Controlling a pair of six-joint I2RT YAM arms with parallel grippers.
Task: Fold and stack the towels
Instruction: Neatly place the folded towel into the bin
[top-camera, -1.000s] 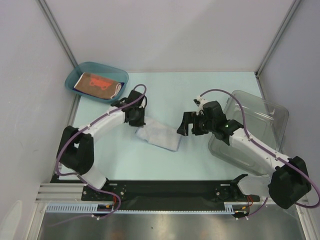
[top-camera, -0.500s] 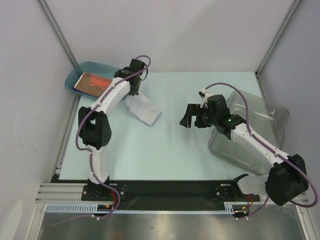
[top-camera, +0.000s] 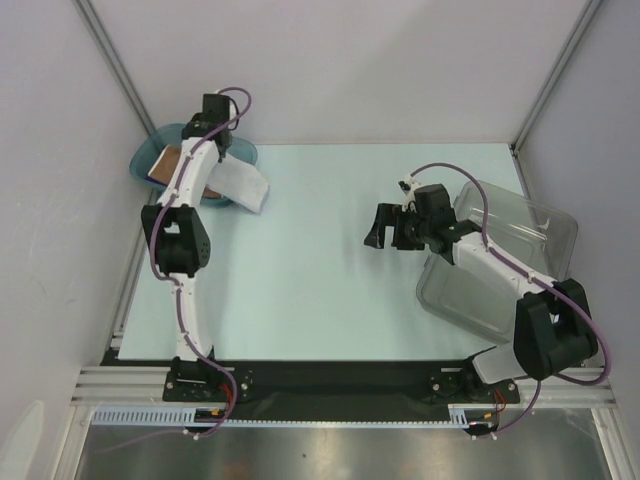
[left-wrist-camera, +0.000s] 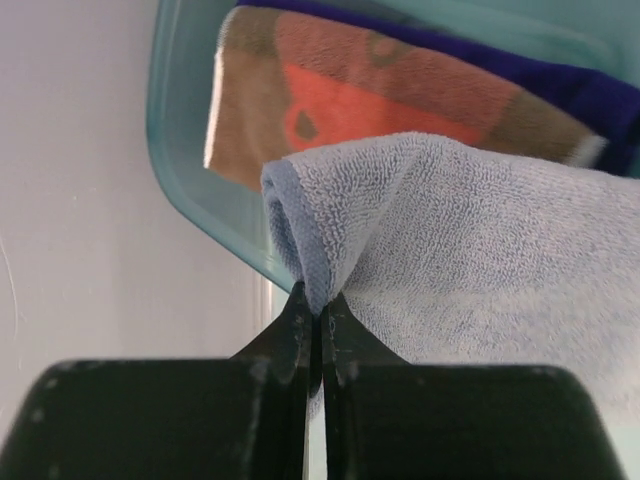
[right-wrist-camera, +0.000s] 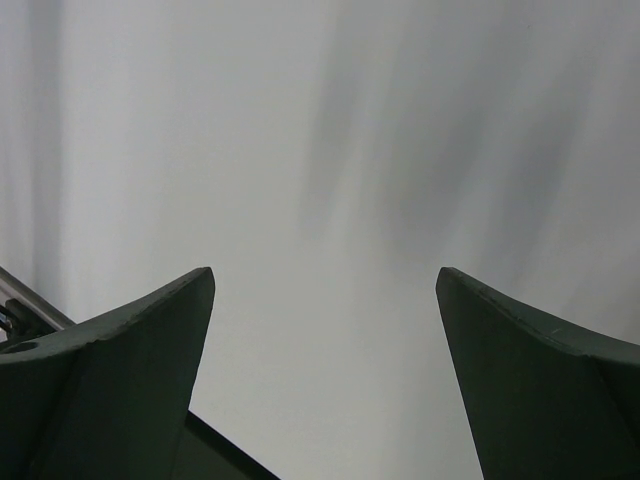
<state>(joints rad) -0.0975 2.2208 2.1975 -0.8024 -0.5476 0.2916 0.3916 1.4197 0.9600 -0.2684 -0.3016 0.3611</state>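
Note:
My left gripper (left-wrist-camera: 320, 305) is shut on the folded edge of a light-blue towel (left-wrist-camera: 480, 260). That light-blue towel (top-camera: 243, 186) hangs over the near right rim of the teal tray (top-camera: 143, 158) at the back left. Inside the tray lies a brown-red towel (left-wrist-camera: 370, 95) with an orange pattern, on top of a deep purple towel (left-wrist-camera: 600, 95). The brown-red towel (top-camera: 166, 163) shows partly past the left arm in the top view. My right gripper (top-camera: 385, 228) hangs open over the table's right half with nothing between its fingers (right-wrist-camera: 130, 350).
A clear plastic bin (top-camera: 510, 255) lies tipped at the right, under the right arm. The tray (left-wrist-camera: 185, 150) sits close to the left wall. The pale table (top-camera: 320, 270) stretches between the two arms.
The left arm has swung back and left, carrying the light-blue towel from the table's middle to the tray's rim. The right arm has drawn slightly back toward the bin, still open.

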